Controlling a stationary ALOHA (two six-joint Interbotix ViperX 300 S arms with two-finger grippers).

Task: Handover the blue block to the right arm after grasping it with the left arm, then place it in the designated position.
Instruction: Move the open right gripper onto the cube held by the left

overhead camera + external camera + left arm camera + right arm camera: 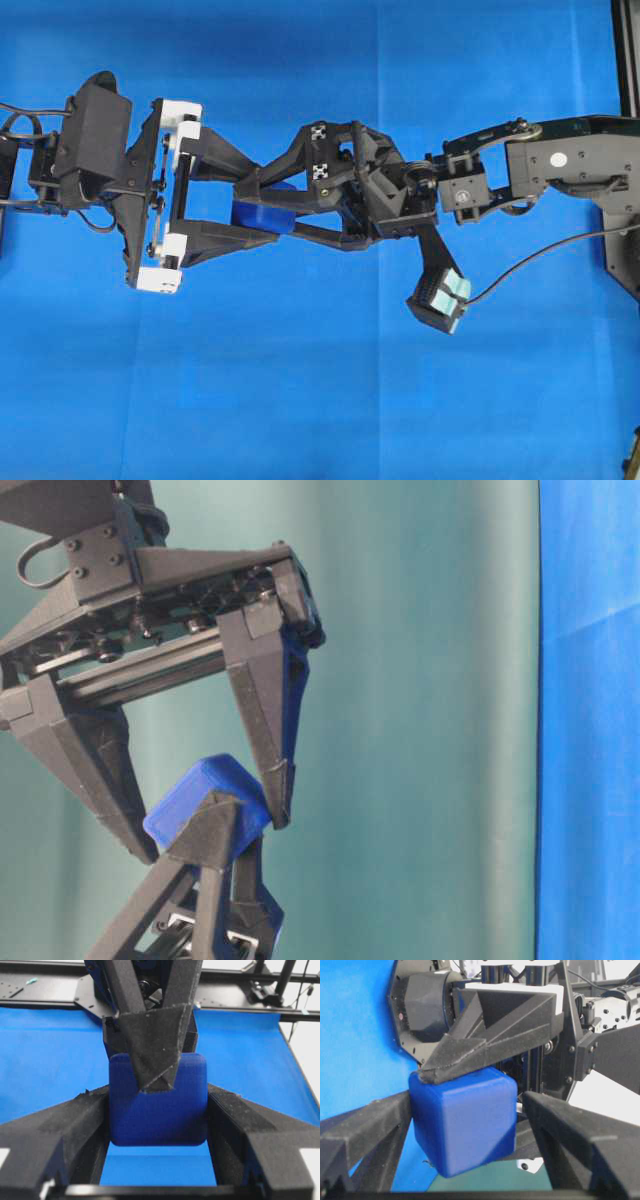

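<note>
**Blue block held aloft by the left gripper, right fingers spread around it**

The blue block [157, 1105] is clamped between the two fingers of the left gripper [262, 214], one finger pressed on each of two opposite faces, as is seen squarely in the left wrist view. The block is carried in the air above the blue cloth [300, 400], near the middle of the overhead view. The right gripper [465, 1125] is set around the same block with its jaws wide apart: in the right wrist view one finger lies close beside the block's left face, whether touching cannot be told, while the other stands clear of the right face with a visible gap. No grip by the right arm is yet made.

The block is judged to be light and rigid, a moulded or printed cube with rounded edges and a slightly matt skin, so little slip is expected against the textured finger pads. The pair of faces not covered by the left fingers is the sensible place for the right fingers to close, squarely and near mid-height, so that the cube is not twisted out at release.

No brand or legible writing is seen; only small checkered tags [320, 150] are shown on the right gripper.
</note>
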